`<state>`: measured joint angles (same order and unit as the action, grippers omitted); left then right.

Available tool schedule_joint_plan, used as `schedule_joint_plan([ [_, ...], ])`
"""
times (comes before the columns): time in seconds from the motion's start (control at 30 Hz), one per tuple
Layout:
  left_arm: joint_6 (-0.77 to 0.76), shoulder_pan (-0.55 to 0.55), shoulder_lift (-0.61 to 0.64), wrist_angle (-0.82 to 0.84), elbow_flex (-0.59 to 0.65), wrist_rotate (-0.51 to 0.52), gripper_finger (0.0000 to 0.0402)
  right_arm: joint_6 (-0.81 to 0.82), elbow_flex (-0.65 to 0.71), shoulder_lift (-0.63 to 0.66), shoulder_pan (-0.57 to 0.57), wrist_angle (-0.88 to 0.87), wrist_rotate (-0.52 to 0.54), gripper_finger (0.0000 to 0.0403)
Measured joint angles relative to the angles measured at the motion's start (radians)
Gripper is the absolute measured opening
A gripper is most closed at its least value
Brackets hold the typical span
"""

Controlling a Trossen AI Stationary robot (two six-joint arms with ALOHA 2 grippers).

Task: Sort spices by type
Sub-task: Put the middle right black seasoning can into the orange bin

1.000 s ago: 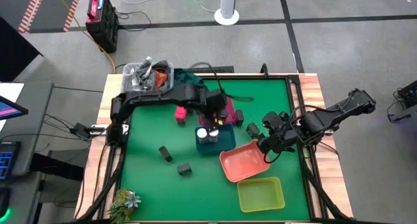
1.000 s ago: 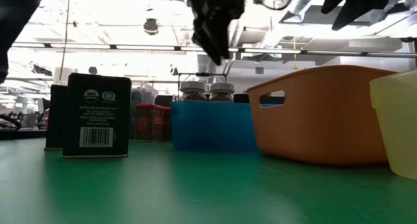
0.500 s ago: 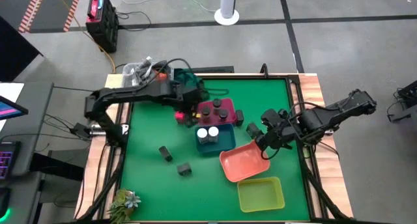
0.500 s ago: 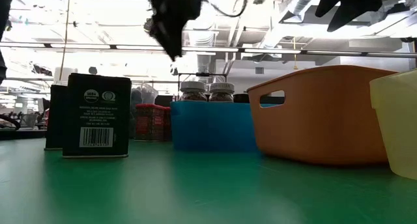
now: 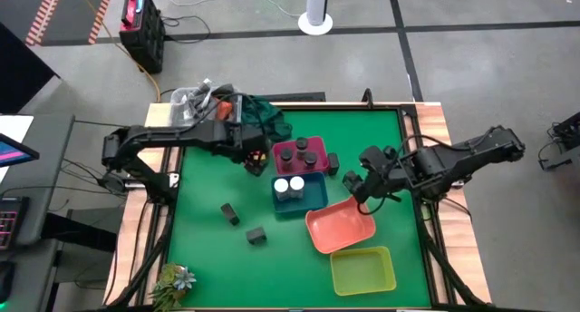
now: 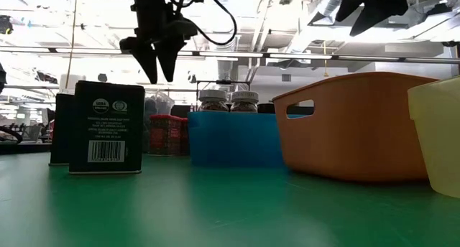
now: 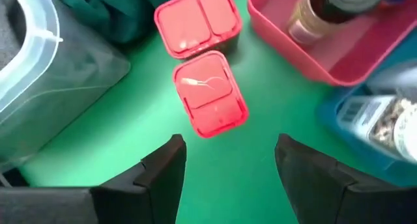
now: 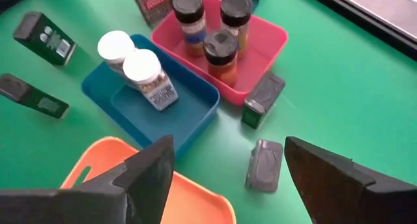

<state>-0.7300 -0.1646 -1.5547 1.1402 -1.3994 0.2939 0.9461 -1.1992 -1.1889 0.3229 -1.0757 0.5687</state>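
My left gripper is open and hovers above two bright pink blocks that lie on the mat left of the pink tray. That tray holds three dark-capped jars. Two white-capped jars stand in the blue tray. My right gripper is open and hangs in the air over two dark grey boxes right of the trays. Two more grey boxes lie on the mat's near left.
A salmon tray and a yellow-green tray sit near the table's near right. A clear bin of clutter and a dark green cloth are at the far left corner. A small plant stands at the near left edge.
My left gripper has swung from over the pink tray toward the table's left and now stands over the pink blocks. My right gripper has drifted toward the far edge, off the salmon tray's corner, to above the grey boxes.
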Motion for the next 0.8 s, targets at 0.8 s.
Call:
schedule_joint_plan([
  [0.8,-0.045,-0.046,0.056,-0.213,0.168,-0.047,0.0319,-0.004,0.000,-0.009,-0.156,-0.122,-0.159,0.0314],
])
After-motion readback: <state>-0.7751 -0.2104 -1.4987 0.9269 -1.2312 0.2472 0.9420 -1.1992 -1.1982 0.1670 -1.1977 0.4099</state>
